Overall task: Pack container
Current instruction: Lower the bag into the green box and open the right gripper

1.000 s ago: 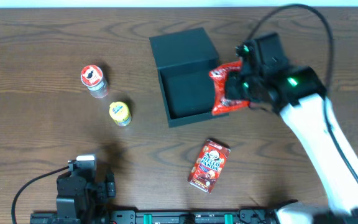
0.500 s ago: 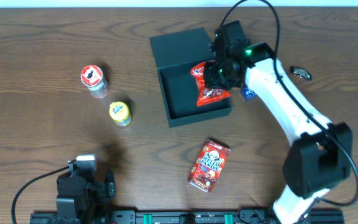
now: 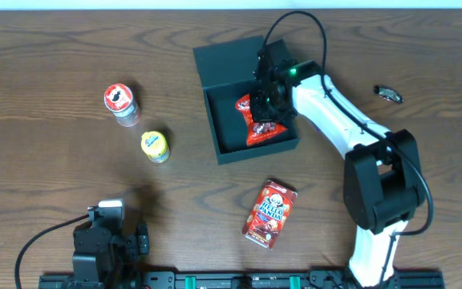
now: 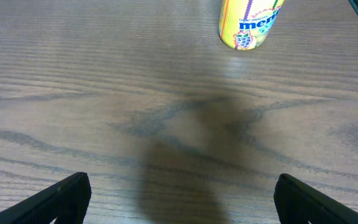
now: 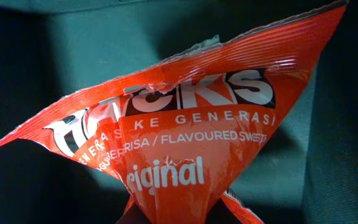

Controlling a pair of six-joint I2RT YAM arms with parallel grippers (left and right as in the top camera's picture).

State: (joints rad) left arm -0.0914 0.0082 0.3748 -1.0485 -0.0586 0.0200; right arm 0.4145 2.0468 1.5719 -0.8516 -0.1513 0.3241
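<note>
Right gripper (image 3: 268,103) clamping red snack bag (image 5: 179,143), bag hanging inside open container (image 3: 225,112) at upper centre of overhead frame, lid lying flat beyond it. Left gripper (image 4: 179,196) sitting at lower left, fingers (image 4: 64,198) spread apart over bare table (image 3: 38,168). Yellow can (image 3: 155,146) standing left of container, well apart.

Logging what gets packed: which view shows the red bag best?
Right wrist: the red bag fills the frame, its print readable. Overhead shows it small over the container, partly under the right gripper. Left wrist misses it.
</note>
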